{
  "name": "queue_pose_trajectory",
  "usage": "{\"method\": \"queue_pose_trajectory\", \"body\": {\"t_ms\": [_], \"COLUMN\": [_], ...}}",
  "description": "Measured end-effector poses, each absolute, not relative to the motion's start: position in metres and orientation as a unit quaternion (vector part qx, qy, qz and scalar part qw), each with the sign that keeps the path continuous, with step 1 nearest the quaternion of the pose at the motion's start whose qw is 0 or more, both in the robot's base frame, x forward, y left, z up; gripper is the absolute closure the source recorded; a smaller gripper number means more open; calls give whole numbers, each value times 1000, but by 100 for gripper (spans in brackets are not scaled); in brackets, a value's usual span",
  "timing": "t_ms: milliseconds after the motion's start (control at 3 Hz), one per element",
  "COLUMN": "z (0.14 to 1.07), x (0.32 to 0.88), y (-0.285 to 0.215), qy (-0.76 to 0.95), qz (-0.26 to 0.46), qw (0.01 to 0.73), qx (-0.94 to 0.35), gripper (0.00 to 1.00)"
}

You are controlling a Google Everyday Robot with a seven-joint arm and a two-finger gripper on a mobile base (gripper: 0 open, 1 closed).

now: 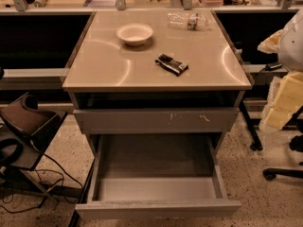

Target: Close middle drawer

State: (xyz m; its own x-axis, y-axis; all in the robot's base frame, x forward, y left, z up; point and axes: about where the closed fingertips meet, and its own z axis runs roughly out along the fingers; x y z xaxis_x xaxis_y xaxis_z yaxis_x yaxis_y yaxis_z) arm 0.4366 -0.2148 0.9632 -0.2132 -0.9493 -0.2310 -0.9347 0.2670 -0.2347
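The middle drawer (156, 189) is pulled far out of the grey cabinet at the bottom of the camera view. It is wide and shallow, grey and empty inside, and its plain front (158, 209) faces me. Above it sits another grey drawer front with pale yellowish scratch marks (156, 120). The gripper itself is in view. Its white body and yellowish fingers show at the right edge, beside the cabinet and apart from the drawer.
On the beige cabinet top (104, 65) stand a white bowl (135, 33), a dark snack packet (172, 64) and a lying plastic bottle (188, 20). A chair with cables (23, 126) is on the left. Chair legs and a wheel (270, 174) are on the right.
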Motion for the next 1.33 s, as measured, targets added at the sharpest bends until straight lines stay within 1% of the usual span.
{"method": "queue_pose_trajectory", "body": {"t_ms": [667,1000,1333], "z": [891,832,747], "x": [393,370,341], "y": [-179,-163,-166], "qy": [774,781,805], "qz": [27,60,90], "qw": [228,250,216], "qx": [-590,-569,-545], "gripper": [0,0,0]}}
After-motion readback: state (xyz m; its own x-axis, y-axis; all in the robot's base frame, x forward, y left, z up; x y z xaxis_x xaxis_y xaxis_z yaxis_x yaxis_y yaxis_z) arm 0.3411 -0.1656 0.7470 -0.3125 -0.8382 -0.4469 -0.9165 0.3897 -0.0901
